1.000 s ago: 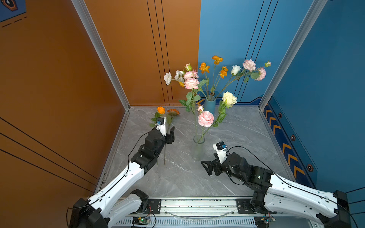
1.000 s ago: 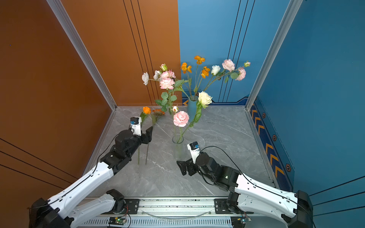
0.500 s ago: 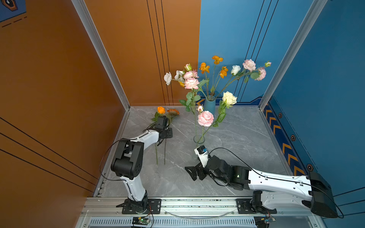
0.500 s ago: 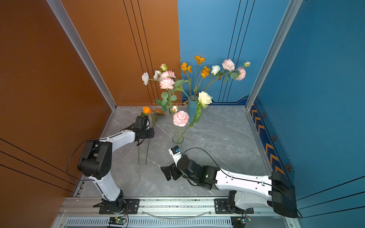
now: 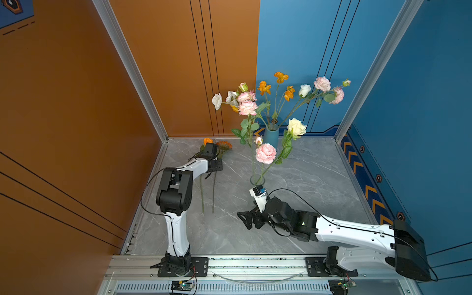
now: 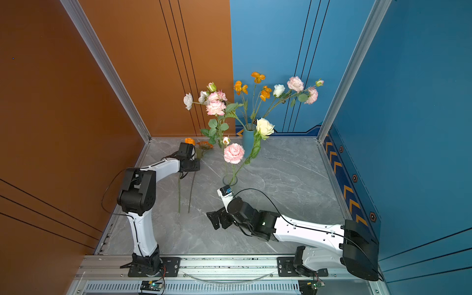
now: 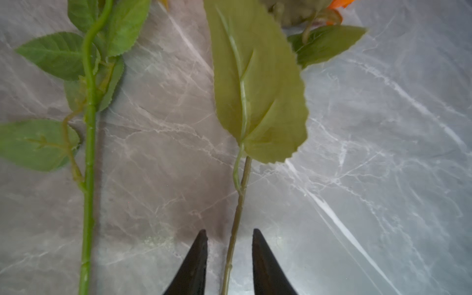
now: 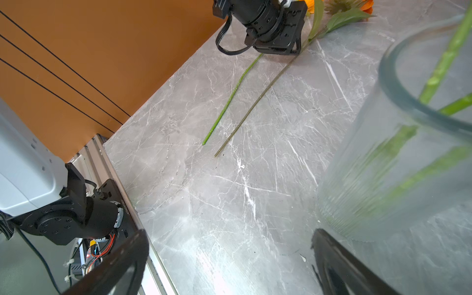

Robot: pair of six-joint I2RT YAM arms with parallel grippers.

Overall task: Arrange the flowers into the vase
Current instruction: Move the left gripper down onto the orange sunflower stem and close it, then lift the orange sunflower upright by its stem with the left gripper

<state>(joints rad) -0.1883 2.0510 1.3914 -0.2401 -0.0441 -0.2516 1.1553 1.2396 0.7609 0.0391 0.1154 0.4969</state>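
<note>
Daisy stem lies ungripped inside our narrowly parted left pincer, while our right pincer gapes empty beside the glass vase.

Both top views: high overhead, angled down, glass vase central. Left wrist: close above loose stems beside the vase. Right wrist: low against the vase, facing those stems.

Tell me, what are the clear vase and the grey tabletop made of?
Clear vase: probably glass, perhaps plastic; transparent, faintly ribbed wall with stems showing through. Grey tabletop: glossy marble-look surface with white veins and glare; real stone or print, cannot tell.
</note>
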